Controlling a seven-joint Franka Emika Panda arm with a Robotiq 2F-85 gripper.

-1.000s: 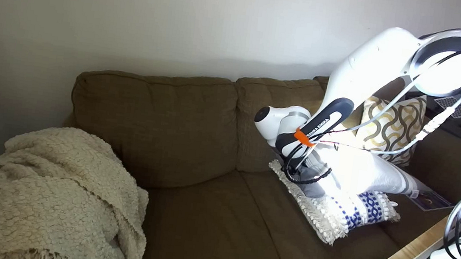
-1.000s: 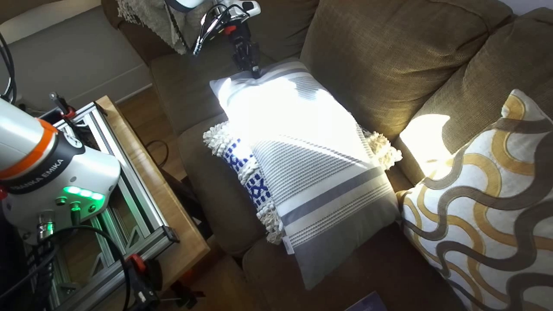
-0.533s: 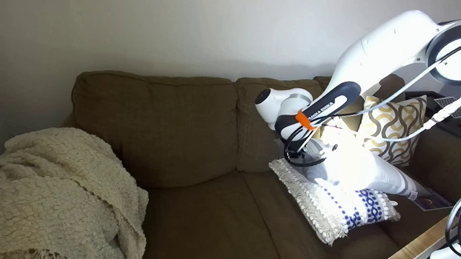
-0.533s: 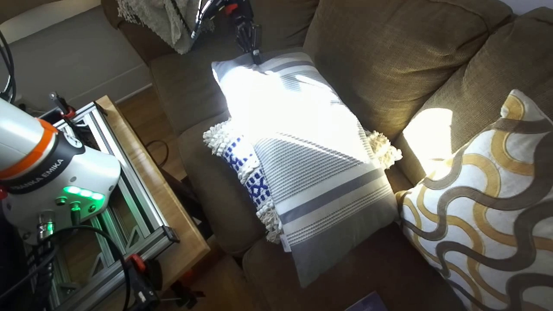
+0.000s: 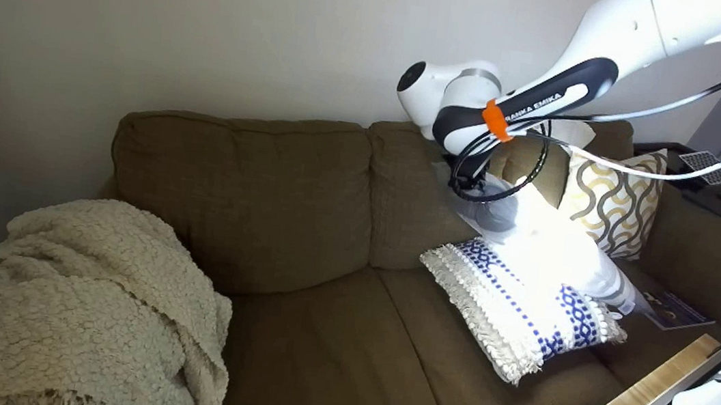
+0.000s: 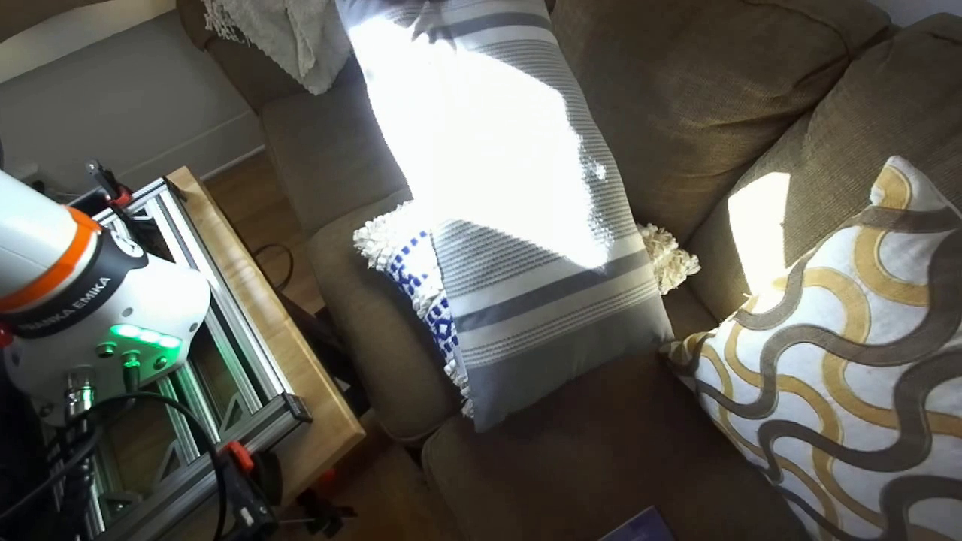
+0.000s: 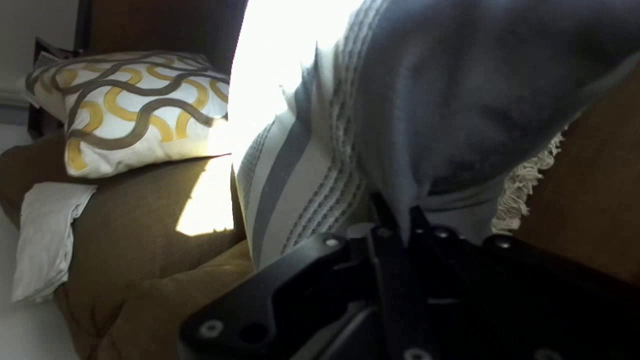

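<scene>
My gripper (image 7: 398,220) is shut on a pinched corner of a grey-and-white striped pillow (image 6: 556,293). In the wrist view, the pillow (image 7: 285,175) rises from between the fingertips and fills the upper middle. In an exterior view, the gripper's dark body (image 5: 472,175) is partly behind cables, and the pillow (image 5: 575,249) hangs tilted from it. The pillow's lower end is near the sofa seat. Bright light washes out much of it. A white-and-blue fringed pillow (image 5: 493,301) lies on the seat beneath, partly covered; it also shows in an exterior view (image 6: 409,263).
A white-yellow-brown wavy pillow (image 6: 849,323) leans on the brown sofa (image 5: 250,203). A cream blanket (image 5: 107,302) covers the far sofa end. A booklet (image 5: 674,310) lies on the seat. A wooden table (image 6: 331,421) with a metal frame stands by the sofa.
My arm has risen, lifting the gripped end of the striped pillow up and out of the blue-and-white pillow's way, uncovering more of it. The gripper has left the top of an exterior view.
</scene>
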